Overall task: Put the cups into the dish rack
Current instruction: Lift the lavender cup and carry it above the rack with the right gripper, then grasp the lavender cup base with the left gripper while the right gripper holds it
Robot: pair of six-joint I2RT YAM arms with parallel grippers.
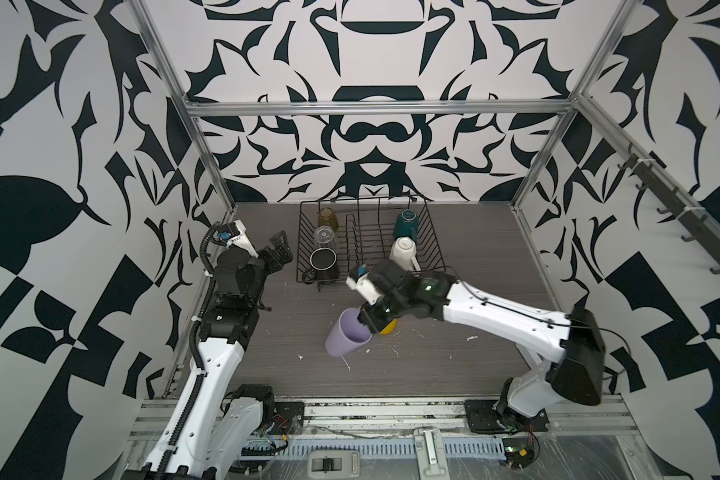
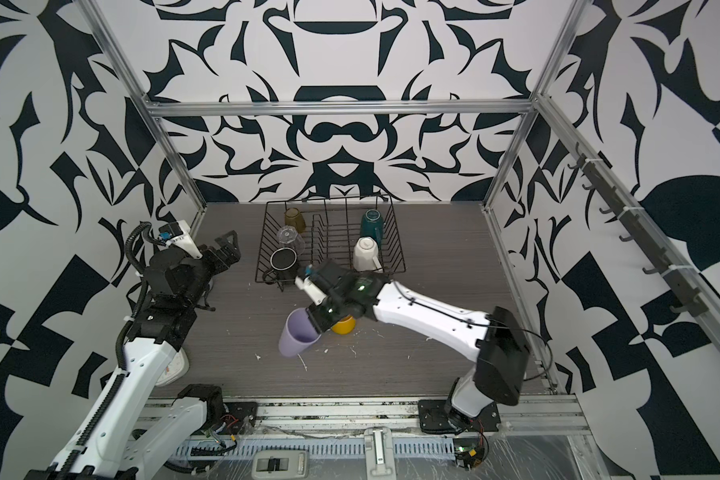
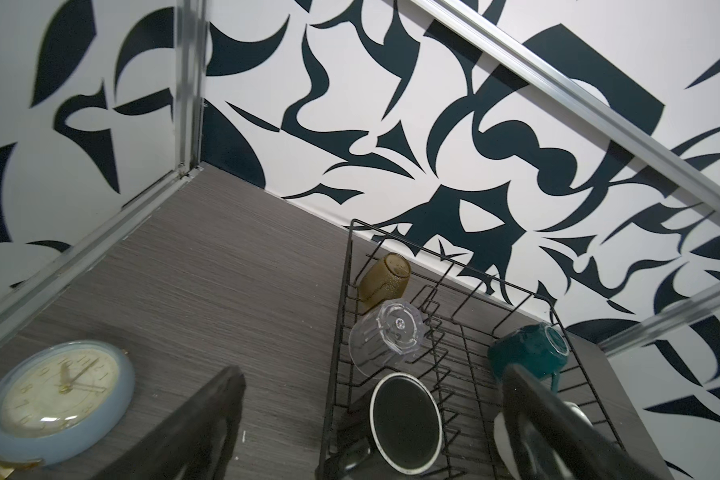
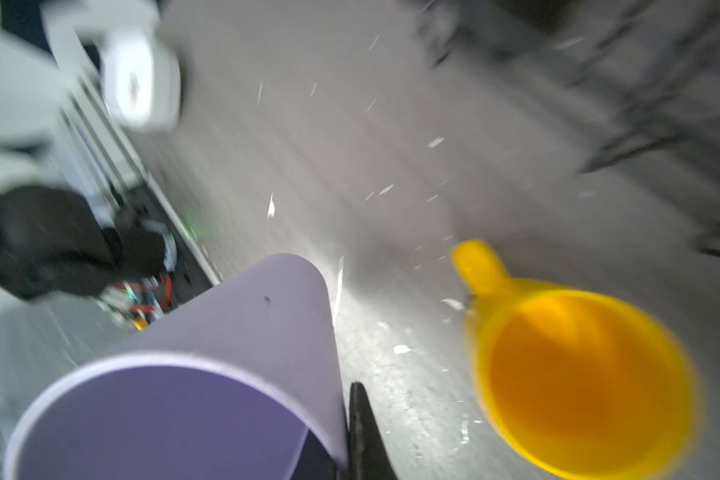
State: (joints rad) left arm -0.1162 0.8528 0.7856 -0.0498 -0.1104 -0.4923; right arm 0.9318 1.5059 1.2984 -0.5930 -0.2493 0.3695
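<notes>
Your right gripper has the lilac tumbler pinched at the rim, tilted; yellow mug just beside it. Left gripper spread wide, empty, dish rack alongside.

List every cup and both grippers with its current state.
lilac tumbler, tilted, rim pinched by right gripper
yellow mug, upright on table, unloaded
amber tumbler, inverted in dish rack
clear tumbler, inverted in rack
black mug, in rack
dark-green mug, in rack
cream mug, in rack
left gripper, open, empty
right gripper, shut on tumbler rim
</notes>
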